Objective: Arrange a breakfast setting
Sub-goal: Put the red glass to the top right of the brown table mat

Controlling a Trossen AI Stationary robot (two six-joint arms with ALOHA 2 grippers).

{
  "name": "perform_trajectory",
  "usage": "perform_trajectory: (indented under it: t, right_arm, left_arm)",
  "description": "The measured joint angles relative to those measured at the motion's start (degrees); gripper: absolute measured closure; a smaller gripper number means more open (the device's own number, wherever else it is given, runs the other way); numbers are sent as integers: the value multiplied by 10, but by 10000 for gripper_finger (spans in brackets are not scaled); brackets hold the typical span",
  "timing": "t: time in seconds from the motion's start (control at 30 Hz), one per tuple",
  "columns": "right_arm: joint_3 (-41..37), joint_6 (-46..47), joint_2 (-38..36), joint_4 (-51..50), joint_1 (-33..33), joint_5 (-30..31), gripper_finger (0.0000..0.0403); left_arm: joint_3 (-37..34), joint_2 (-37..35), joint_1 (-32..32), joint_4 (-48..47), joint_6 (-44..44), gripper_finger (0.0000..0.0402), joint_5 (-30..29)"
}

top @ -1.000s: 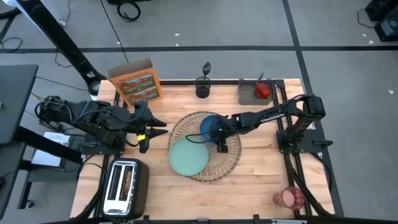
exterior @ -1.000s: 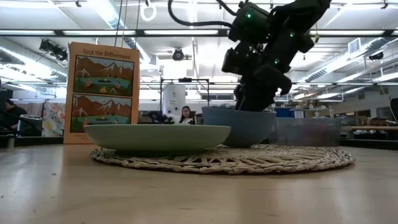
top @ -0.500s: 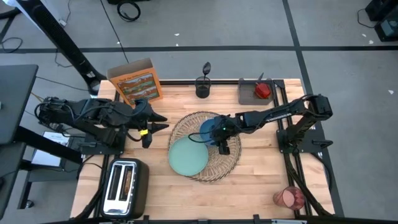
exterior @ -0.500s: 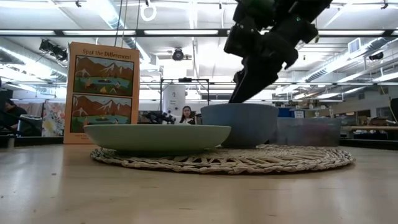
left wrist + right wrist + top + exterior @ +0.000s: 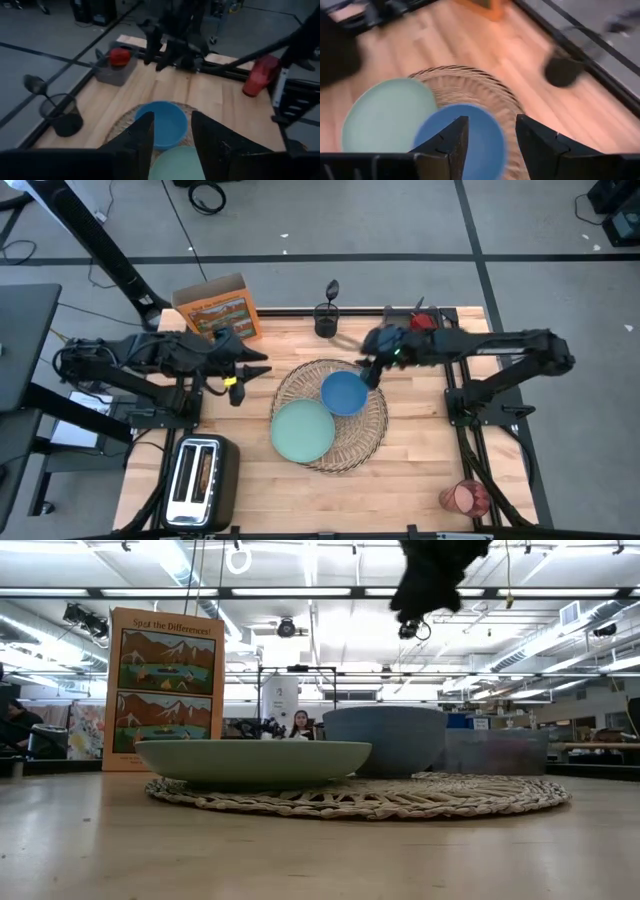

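Above the far edge of the mat (image 5: 330, 416) we see the right pincer (image 5: 370, 370) hanging with its fingers (image 5: 442, 145) parted and nothing between them, clear of the bowl (image 5: 345, 392) below. That bowl, smooth and blue, sits on the round woven wicker, touching or nearly touching the pale teal plate (image 5: 302, 430), which overhangs the mat's near left edge. The left pincer (image 5: 240, 380) waits just left of the mat, fingers (image 5: 135, 142) apart and empty too.

Farther out we find a dark mesh cup (image 5: 326, 320) holding the spoon (image 5: 332, 287) at the tabletop's (image 5: 420, 460) far edge, and beside it a grey tray (image 5: 400, 330) with the apple (image 5: 422, 325). The orange box (image 5: 215, 310) stands upright at the far left corner, the silver toaster (image 5: 200, 480) at the near left, the translucent red cup (image 5: 462, 498) standing at the near right corner.

From tabletop height we see what the overhead hides: the bowl's (image 5: 385, 740) deep wall rising above the shallow plate (image 5: 252, 762), the box's (image 5: 165, 688) picture panels, and a person (image 5: 298, 725) far behind. Only the overhead shows the toaster. The left wrist view shows the spoon's (image 5: 36, 85) rounded head above the mesh.
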Motion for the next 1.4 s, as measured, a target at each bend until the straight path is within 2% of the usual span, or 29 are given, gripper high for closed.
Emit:
perform_trajectory:
  t: [0.17, 0.3, 0.43, 0.57, 0.7, 0.9, 1.13, 1.2, 1.27, 1.33, 1.4]
  right_arm:
    - [1, 80, -45, -101, -61, 0, 175]
    - [1, 126, -54, -170, -93, 48, 122]
    - [1, 159, -42, -201, -125, 72, 81]
    - [1, 184, -6, -228, -172, 57, 56]
    - [1, 150, 40, -231, -226, 21, 52]
    - [1, 79, 105, -229, -295, 19, 55]
    - [10, 54, 158, -216, -349, 93, 55]
    - [17, 58, 171, -217, -360, 111, 56]
    - [21, 89, 176, -231, -365, 99, 56]
    - [21, 95, 171, -236, -355, 83, 56]
    - [21, 85, 160, -235, -340, 98, 56]
  left_arm:
    - [0, -8, 11, 0, 12, 218, 10]
    - [0, -13, 3, 0, 41, 201, 50]
    - [0, -17, 3, 1, 65, 198, 64]
    - [0, -20, 15, 2, 78, 198, 64]
    - [0, -21, 30, -2, 87, 198, 65]
    - [0, -21, 57, -17, 64, 198, 66]
    - [0, -21, 94, -8, 44, 198, 66]
    - [0, -21, 109, 10, 44, 198, 65]
    - [0, -21, 121, 31, 43, 198, 64]
    - [0, -20, 128, 49, 44, 198, 64]
    - [0, -20, 135, 53, 48, 198, 65]
